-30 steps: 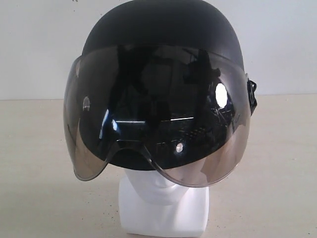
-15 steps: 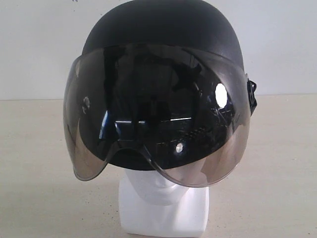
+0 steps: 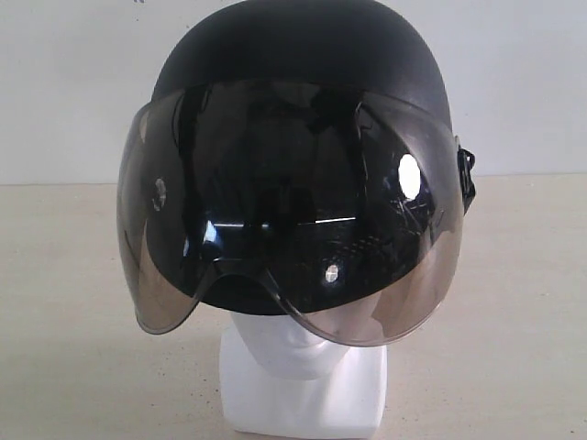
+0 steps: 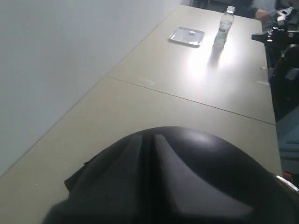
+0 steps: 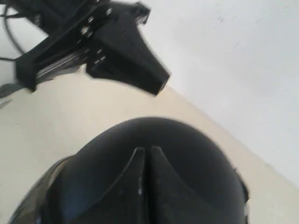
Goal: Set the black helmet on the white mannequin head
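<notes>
The black helmet (image 3: pixel 303 46) sat on top of the white mannequin head (image 3: pixel 303 371), shell fully over the crown, smoky visor (image 3: pixel 275 202) down over the face so only chin & blocky neck base showed beneath it; a small black clip stuck out at one side of the head. The head stood on the worktop (image 3: pixel 73 321). No arm showed in the exterior view. In the wrist views both pincers hovered just above the head: R pincer (image 5: pixel 145 151) was closed on nothing, fingers pressed together over the shell's crown; L pincer (image 4: pixel 150 137) also looked closed & empty, w/ only a thin seam between its fingers. Whether either tip touched the shell couldn't be told. Far from the head, down the worktop, lay a metal tray (image 4: pixel 187 36) w/ a water bottle (image 4: pixel 224 28) beside it. Judged from this, placement was approx done, so the step in hand was clearing off. To do it well: lift both pincers straight up from the head, no sideways drag, since the head looked top-heavy w/ the helmet on & its base narrow; a nudge could twist the shell or tip the lot. The visor's lower edge looked a touch lower on one side, so a check for level seating made sense before backing away.
</notes>
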`<state>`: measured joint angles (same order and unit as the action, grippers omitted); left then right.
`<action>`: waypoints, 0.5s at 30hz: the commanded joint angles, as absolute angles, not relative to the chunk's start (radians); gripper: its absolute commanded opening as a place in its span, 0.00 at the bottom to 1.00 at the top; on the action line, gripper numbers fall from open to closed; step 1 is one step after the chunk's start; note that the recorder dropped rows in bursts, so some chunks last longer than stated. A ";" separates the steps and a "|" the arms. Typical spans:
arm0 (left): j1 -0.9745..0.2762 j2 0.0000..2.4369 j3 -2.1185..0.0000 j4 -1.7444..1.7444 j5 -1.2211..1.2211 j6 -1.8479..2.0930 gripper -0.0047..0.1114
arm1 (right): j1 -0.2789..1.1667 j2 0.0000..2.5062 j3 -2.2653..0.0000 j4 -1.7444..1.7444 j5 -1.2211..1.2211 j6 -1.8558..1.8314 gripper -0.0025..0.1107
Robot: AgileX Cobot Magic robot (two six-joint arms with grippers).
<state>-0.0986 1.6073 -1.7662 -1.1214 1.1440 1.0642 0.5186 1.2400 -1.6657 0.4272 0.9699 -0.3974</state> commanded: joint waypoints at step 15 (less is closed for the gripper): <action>-0.084 1.612 -1.778 -1.138 1.203 1.134 0.08 | 0.814 1.510 -1.912 0.048 1.056 -0.052 0.02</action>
<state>-0.0948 1.6073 -1.7662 -1.1307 1.1635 1.1019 0.8094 1.4798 -1.8385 0.0112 1.0058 -0.0340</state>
